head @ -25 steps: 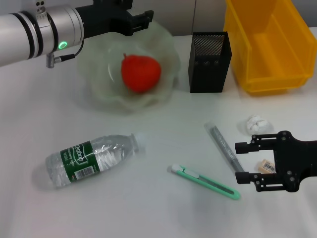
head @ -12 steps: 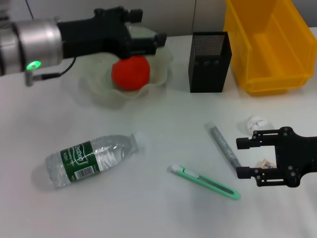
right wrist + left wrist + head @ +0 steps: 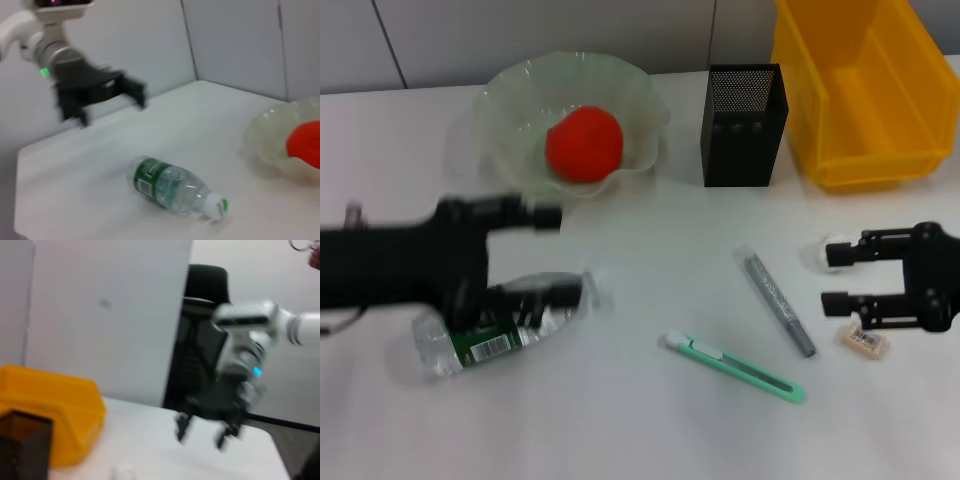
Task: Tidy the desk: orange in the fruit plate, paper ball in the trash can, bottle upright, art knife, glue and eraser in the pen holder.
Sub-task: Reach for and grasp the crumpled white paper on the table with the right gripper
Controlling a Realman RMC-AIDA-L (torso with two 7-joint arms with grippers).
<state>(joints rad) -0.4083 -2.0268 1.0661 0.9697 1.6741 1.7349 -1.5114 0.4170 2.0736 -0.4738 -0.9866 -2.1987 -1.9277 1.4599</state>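
The orange [image 3: 583,143] lies in the pale green fruit plate [image 3: 510,90]. A clear bottle [image 3: 505,322] with a green label lies on its side at front left. My left gripper [image 3: 560,255] hangs open just over its cap end, motion-blurred. On the right, my right gripper [image 3: 832,278] is open, its far finger over the white paper ball [image 3: 817,254], which is mostly hidden. The eraser [image 3: 865,338] lies just in front of it. The grey glue stick [image 3: 778,302] and the green art knife [image 3: 732,367] lie in the middle. The black mesh pen holder [image 3: 742,125] stands behind.
A yellow bin [image 3: 860,90] stands at the back right beside the pen holder. In the right wrist view the bottle [image 3: 175,187] lies between the left gripper [image 3: 100,95] and the plate [image 3: 272,145]. In the left wrist view the right gripper [image 3: 207,432] shows beyond the bin [image 3: 50,410].
My left arm has swung from above the fruit plate over to the lying bottle. The right gripper has shifted from over the eraser back toward the paper ball.
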